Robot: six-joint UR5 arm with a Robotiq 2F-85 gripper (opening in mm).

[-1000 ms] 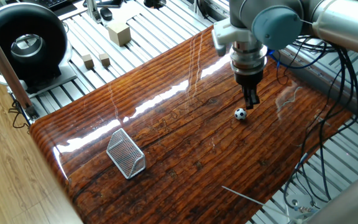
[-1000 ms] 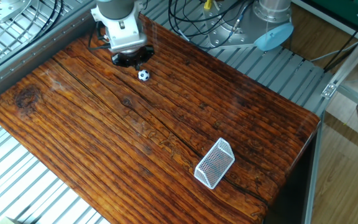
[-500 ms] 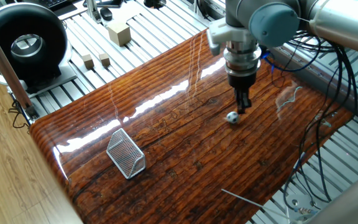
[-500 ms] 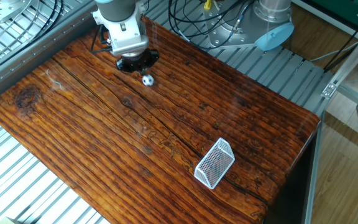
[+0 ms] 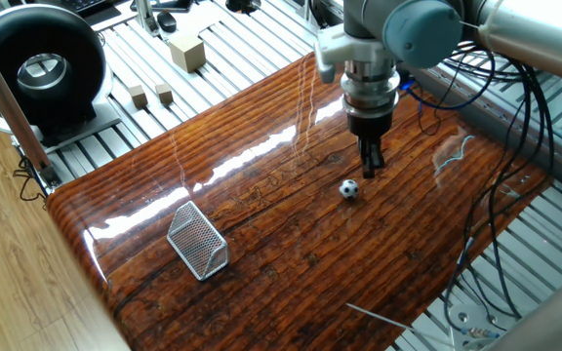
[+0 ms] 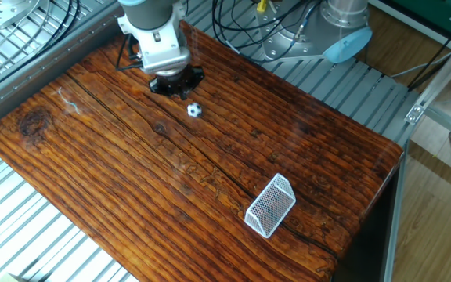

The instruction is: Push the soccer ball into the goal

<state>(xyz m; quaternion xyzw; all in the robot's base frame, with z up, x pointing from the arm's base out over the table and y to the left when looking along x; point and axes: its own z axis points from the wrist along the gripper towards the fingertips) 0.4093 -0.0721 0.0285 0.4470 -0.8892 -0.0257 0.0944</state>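
The soccer ball (image 5: 349, 189) is a tiny white ball with black patches on the glossy wooden table (image 5: 261, 244). It also shows in the other fixed view (image 6: 194, 110). My gripper (image 5: 371, 171) is shut and empty, tip down just above the table, a little behind and right of the ball. In the other fixed view the gripper (image 6: 180, 91) is mostly hidden under its own wrist. The goal (image 5: 198, 241) is a small silver wire-mesh wedge near the table's front-left edge, far from the ball. It also shows in the other fixed view (image 6: 271, 206).
A big black ring-shaped device (image 5: 39, 70) stands at the back left. Small wooden cubes (image 5: 150, 95) and a larger block (image 5: 186, 51) lie on the slatted metal bench beyond the table. Black cables (image 5: 515, 146) hang at the right. A thin rod (image 5: 383, 312) lies near the front edge.
My gripper has moved left toward the goal side, staying low. The ball has rolled ahead of it, leftward and nearer the goal, and now sits apart from the fingers.
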